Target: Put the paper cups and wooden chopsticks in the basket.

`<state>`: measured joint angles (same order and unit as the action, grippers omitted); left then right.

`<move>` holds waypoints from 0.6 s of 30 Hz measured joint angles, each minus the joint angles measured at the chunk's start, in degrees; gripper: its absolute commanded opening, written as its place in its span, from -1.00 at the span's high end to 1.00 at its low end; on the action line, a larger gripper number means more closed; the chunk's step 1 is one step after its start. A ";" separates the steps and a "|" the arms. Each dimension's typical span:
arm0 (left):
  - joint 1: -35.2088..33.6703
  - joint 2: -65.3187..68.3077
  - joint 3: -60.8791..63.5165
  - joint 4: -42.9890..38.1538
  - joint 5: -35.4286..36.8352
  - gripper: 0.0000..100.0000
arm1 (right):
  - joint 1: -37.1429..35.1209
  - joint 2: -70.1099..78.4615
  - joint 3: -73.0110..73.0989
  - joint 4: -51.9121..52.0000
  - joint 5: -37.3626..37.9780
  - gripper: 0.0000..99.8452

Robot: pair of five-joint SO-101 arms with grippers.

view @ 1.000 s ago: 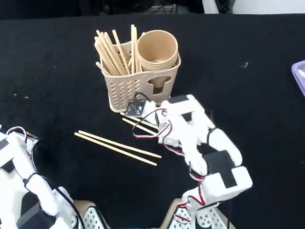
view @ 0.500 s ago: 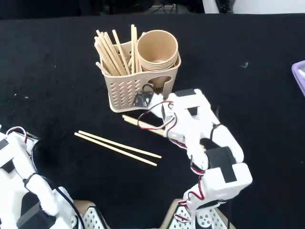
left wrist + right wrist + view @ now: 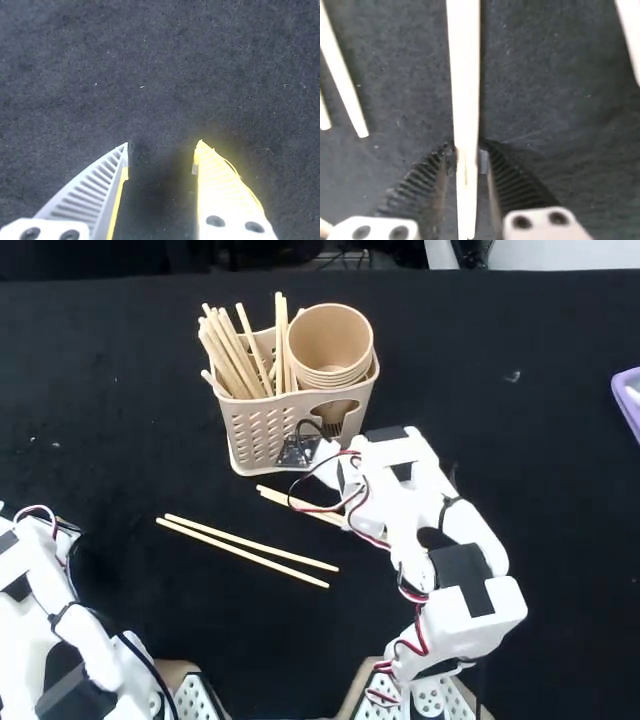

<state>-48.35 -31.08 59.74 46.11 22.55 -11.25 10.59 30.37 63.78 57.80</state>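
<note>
Just near of the basket [image 3: 262,430], pinched partway along between the jaws of the right gripper [image 3: 466,150]: two chopsticks side by side, long axes straight out from the jaws, free ends pointing left along the basket's near wall (so up and far, to go in). Nearer and left, two loose chopsticks [image 3: 245,550]. Pinch plain from the right wrist; cups [image 3: 330,340] already in the basket, plain from above. Left gripper [image 3: 161,150] with jaws apart, holding nothing, over the table [image 3: 150,60].
</note>
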 measured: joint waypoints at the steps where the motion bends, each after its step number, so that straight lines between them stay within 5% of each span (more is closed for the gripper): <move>1: 0.00 0.00 0.00 0.00 0.00 0.58 | -0.26 0.00 0.00 0.35 0.00 0.70; 8: 0.00 0.00 0.00 0.00 0.00 0.58 | -0.35 0.00 0.00 0.70 0.00 0.98; 18: 0.00 0.00 0.00 0.00 0.00 0.58 | -0.09 -3.52 1.41 3.08 -0.09 0.98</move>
<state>-48.35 -31.08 59.74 46.11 22.55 -11.34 7.08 31.78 66.86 57.71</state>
